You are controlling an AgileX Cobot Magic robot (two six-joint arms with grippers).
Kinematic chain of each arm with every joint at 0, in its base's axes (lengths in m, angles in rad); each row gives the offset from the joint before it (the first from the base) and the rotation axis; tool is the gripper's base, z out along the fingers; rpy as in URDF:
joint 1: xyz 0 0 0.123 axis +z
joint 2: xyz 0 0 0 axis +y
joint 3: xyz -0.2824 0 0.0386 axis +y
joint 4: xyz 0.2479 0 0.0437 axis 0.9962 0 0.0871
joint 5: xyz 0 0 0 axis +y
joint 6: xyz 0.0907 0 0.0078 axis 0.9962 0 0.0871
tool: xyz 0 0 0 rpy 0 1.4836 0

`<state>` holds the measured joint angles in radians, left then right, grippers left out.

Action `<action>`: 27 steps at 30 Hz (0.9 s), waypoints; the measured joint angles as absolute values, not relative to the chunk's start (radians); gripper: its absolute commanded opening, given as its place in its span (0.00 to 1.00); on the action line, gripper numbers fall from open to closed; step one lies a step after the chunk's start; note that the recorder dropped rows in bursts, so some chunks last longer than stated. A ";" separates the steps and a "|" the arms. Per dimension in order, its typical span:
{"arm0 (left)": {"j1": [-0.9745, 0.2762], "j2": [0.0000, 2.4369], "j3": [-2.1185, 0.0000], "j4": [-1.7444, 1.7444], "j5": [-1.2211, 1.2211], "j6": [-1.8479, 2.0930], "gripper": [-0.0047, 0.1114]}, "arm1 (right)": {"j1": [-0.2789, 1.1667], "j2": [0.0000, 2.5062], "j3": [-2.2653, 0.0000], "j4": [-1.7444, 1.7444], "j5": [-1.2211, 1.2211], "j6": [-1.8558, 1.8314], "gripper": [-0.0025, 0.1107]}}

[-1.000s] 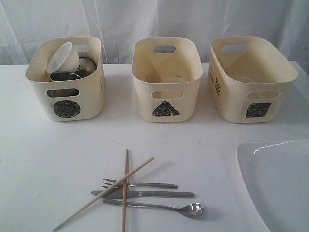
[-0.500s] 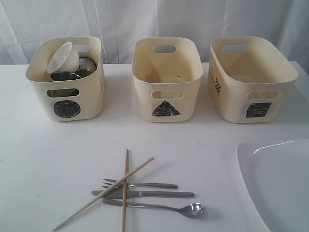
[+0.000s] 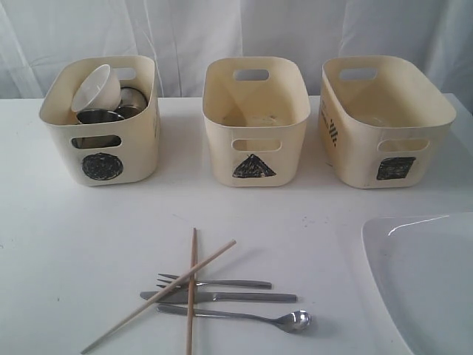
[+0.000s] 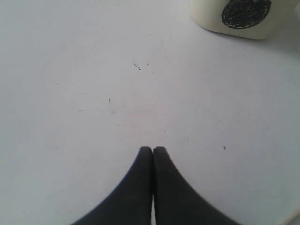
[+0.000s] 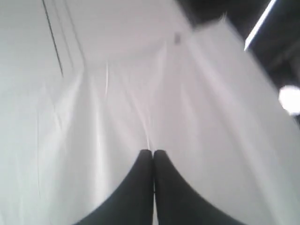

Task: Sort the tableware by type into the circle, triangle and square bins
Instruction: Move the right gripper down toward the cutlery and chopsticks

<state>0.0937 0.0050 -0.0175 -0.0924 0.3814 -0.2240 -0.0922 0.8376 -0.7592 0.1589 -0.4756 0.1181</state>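
Left jaws and right jaws are sitting closed, gripping nothing. 2 chopsticks [image 3: 211,258] are lying crossed over the fork [image 3: 236,283] and knife [image 3: 251,297], with the spoon [image 3: 295,321] just beside, on the tabletop [image 3: 74,244] before the triangle bin [image 3: 255,144]. Lifting any 1 is risking dragging its neighbours, and thin flat steel is likely slipping.
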 measured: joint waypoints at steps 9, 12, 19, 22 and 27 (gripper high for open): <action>0.094 0.005 -0.017 -0.092 0.381 -0.224 0.04 | -0.078 1.392 -1.052 -0.071 0.528 0.007 0.02; 0.094 0.005 -0.017 -0.092 0.381 -0.224 0.04 | -0.012 1.361 -1.105 0.111 0.773 -0.186 0.02; 0.094 0.005 -0.017 -0.092 0.381 -0.224 0.04 | 0.170 1.311 -1.156 0.425 1.102 -0.254 0.02; 0.094 0.005 -0.017 -0.092 0.381 -0.224 0.04 | 0.225 1.337 -1.156 0.441 1.091 -0.254 0.02; 0.094 0.005 -0.017 -0.092 0.381 -0.224 0.04 | 0.270 1.403 -1.156 0.495 1.025 -0.254 0.02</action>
